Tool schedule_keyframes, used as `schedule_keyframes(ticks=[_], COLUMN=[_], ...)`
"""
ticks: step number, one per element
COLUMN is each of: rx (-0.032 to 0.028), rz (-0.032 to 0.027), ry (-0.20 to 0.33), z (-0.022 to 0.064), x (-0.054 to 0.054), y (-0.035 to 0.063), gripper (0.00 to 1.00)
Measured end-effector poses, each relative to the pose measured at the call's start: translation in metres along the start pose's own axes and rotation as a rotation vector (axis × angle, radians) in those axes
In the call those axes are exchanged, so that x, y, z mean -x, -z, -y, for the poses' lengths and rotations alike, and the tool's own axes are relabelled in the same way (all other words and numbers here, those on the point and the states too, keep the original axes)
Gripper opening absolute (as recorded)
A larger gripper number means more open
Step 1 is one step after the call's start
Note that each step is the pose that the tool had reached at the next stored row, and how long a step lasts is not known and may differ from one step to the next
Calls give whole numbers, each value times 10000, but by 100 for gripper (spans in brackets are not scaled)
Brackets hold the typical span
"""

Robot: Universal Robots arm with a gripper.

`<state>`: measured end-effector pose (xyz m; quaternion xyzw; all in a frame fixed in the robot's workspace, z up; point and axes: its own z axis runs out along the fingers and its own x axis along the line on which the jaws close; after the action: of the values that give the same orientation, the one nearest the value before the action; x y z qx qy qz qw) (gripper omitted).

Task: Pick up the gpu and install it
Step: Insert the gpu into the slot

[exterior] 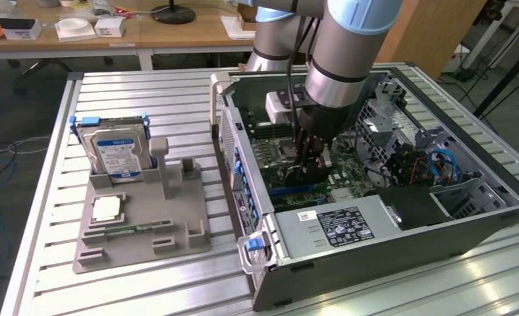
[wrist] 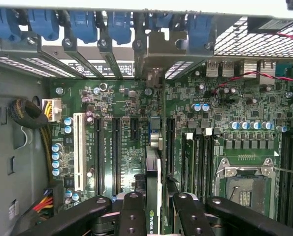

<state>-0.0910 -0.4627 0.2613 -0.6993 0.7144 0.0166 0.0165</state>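
Wrist view: gpu (wrist: 153,196) seen edge-on, upright, held as a thin vertical blade between the black fingers (wrist: 131,216), pinched from both flat sides. Long axis running away from the camera toward the row of rear slot brackets (wrist: 107,54), lower edge directed down at the green motherboard (wrist: 225,113). Standing over the dark expansion slots (wrist: 115,152), just beside the white slot's (wrist: 79,150) neighbours; seated in a slot or still above it — cannot tell. Empty CPU socket (wrist: 244,189) off to one side, memory slots (wrist: 198,164) between it and the card.

Exterior view: gripper (exterior: 308,168) reaching straight down into the open computer case (exterior: 400,257), fingers closed around a dark flat card, gpu (exterior: 299,176), low inside the case near the motherboard (exterior: 356,178). Power supply (exterior: 338,227) with its white label close by toward the camera. On the slatted worktop (exterior: 136,283), at the exterior view's left and well apart from the case, a grey parts holder (exterior: 141,227) carrying an upright hard drive (exterior: 114,151).
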Motion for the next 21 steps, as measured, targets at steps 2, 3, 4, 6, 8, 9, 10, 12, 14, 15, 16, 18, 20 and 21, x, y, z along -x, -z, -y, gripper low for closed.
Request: schedule_keyframes(ticks=[2,3,4,6,8,9,10,12,14,15,16,18,20,21], rx=[1,0,0,2,1,1,0,0,-5,-8,-13,-5,-12,-11], rz=[-6,-5,-5,-7,-6,-7,-8,-11,-16,-13,-5,-1,-2,-4], ry=[3,3,3,5,3,2,3,5,3,4,7,0,2,4], z=[2,2,4,17,17,17,17,16,10,1,-14,-30,-29,-28], x=[0,0,0,0,0,-1,-1,-3,-4,-5,-4,-3,-4,-4], y=[19,19,19,20,8,-2,-16,-40,-48,-52,-56,-58,-58,-56], gripper=[26,26,26,26,26,26,26,26,26,26,26,26,26,26])
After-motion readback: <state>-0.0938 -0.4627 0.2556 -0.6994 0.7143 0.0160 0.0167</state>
